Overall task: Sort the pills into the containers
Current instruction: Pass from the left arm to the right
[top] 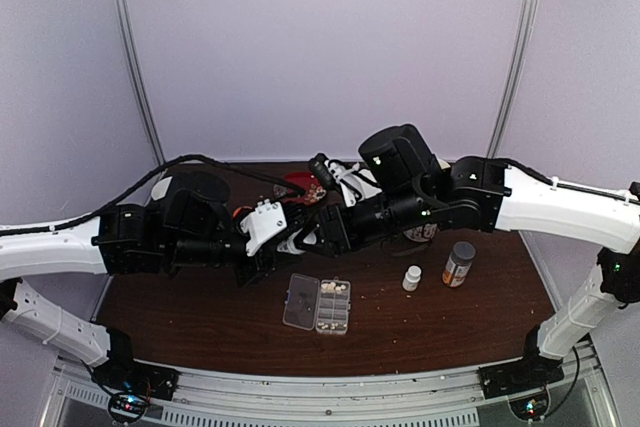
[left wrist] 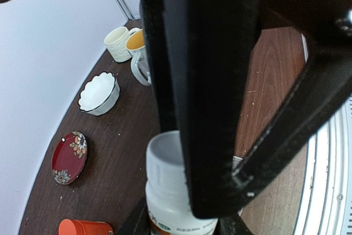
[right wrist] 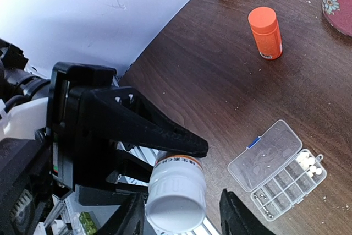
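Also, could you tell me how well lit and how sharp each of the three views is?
Top view: even, soft light, but the black arms blend into the dark table. Left wrist view: the right claw fills much of the frame, dark and featureless; the bowl behind is sharp. Right wrist view: the wall is blown out, the pill box crisp.

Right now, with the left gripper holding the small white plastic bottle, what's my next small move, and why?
Probably close the right gripper onto the white cap. Its fingers flank the cap, not yet closed on it, the left gripper clamps the small white plastic bottle by its body, and with the cap on nothing can pour into the open clear plastic pill box.
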### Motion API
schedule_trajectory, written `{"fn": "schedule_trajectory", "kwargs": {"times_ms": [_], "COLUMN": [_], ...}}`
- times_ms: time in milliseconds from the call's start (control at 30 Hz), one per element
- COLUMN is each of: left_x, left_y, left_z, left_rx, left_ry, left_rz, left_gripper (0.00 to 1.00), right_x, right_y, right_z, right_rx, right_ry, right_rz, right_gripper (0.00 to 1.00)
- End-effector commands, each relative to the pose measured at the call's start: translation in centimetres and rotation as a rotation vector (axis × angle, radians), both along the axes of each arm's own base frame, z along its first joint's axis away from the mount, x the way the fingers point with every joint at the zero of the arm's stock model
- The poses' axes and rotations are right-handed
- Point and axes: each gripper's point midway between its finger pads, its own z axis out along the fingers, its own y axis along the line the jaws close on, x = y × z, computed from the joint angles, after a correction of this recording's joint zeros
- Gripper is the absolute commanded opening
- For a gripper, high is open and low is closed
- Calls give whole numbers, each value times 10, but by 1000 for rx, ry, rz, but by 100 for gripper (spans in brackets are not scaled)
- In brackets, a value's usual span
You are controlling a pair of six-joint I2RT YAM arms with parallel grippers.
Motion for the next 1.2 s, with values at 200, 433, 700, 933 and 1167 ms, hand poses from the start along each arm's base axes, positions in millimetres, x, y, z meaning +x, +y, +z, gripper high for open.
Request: {"fn": "schedule_trajectory", "kwargs": {"times_ms": [200, 433, 700, 933, 1167], "left_x": [0, -1, -3, -3, -4], "left_y": [-3, -3, -3, -3, 2], "left_z": [9, 6, 5, 5, 13], "left_rx": [-24, -19, -17, -20, -140], "left_ry": [-27, -18, -9, 3, 32], "left_rz": [-9, -13, -19, -14, 24], "left_gripper": [19, 19, 19, 25, 74], "right_x": [6, 7, 7, 8, 7], "right_y": [-2, -3, -4, -6, -10], "right_z": [16, 12, 10, 8, 18], "right_rx": [18, 3, -9, -20, 45], "right_ry": [-35, -40, -44, -52, -51], "right_rz": [-9, -16, -10, -12, 4], "right_gripper": [43, 54, 29, 22, 16]}}
